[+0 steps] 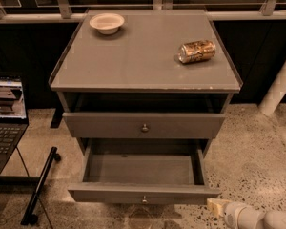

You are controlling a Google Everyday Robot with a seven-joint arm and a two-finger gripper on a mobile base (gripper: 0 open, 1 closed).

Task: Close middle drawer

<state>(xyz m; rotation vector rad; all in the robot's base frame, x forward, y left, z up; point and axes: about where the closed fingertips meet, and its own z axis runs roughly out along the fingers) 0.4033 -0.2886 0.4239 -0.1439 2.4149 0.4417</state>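
Camera view, looking down at the front of a grey bench (143,68) with drawers under its flat top.

On the bench top: a small pale bowl (107,22) upright near the back left corner, and a gold-coloured can (196,51) lying on its side toward the right edge. The two are well apart.

Under the top there is a dark gap, then the upper drawer (100,125), with a small round knob (144,127) at the centre of its front.

The middle drawer (140,168) is below it, pulled well out toward the camera. Its plain grey inside is fully in sight. The low front panel is nearest the camera, with its own small knob (144,199) at centre.

The claw (215,207) is at the bottom right corner of the view, low over the speckled floor (257,156). Its cream tip is just beside and below the right end of the middle drawer's front panel. Whether it touches the panel cannot be told. Whether the claw is spread or pressed together cannot be told either. The pale arm (257,218) runs from it off the right edge.

At the left edge an open laptop (7,113) has its screen lit. A black bar (40,185) lies slanted on the floor between the laptop and the bench. A white post (279,87) leans at the right.
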